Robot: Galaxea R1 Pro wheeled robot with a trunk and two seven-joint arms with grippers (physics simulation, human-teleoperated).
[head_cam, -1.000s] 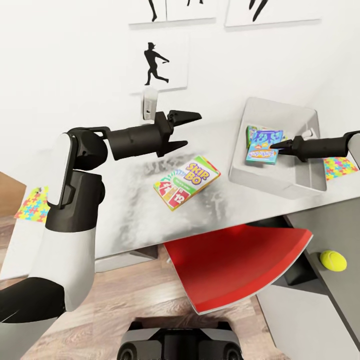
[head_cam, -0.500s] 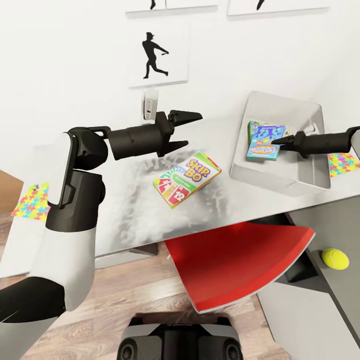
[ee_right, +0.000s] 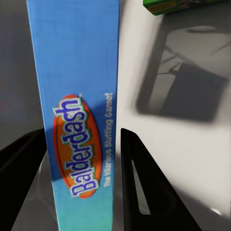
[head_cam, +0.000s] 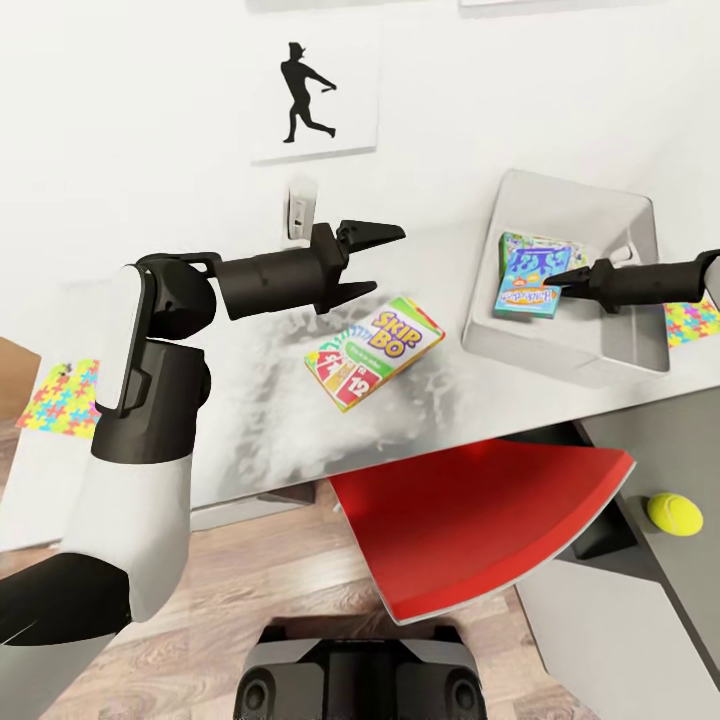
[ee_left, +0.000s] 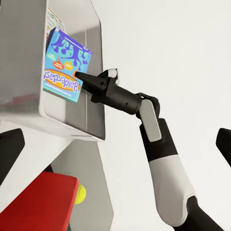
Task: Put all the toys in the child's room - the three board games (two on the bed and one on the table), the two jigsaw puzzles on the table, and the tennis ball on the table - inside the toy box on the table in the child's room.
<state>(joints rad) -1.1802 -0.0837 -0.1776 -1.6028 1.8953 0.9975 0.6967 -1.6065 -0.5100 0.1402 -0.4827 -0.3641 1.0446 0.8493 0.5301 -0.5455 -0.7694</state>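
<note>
the right hand is seen over the light-grey toy box, its two fingers set either side of the teal-blue "balderdash" board game. in the right wrist view the box's blue edge stands between the dark fingers, with a narrow gap visible on one side, so whether the fingers are pressing on it cannot be told. the game is held or propped at a tilt inside the toy box, and a green-edged board game with busy art is seen just behind it, partly covered. in the left wrist view the same blue game is shown against the toy box wall, with the right hand's tip at its edge.

the left hand is held above the pale surface, its fingers spread apart and nothing between them. the green "skip-bo" board game is seen lying flat on the surface just below and beside that hand, apart from it and near the toy box.

one jigsaw puzzle is seen at the surface's far left end, another just beyond the toy box on the right. the tennis ball is seen low on the right, on a dark grey ledge beside the red chair.
</note>
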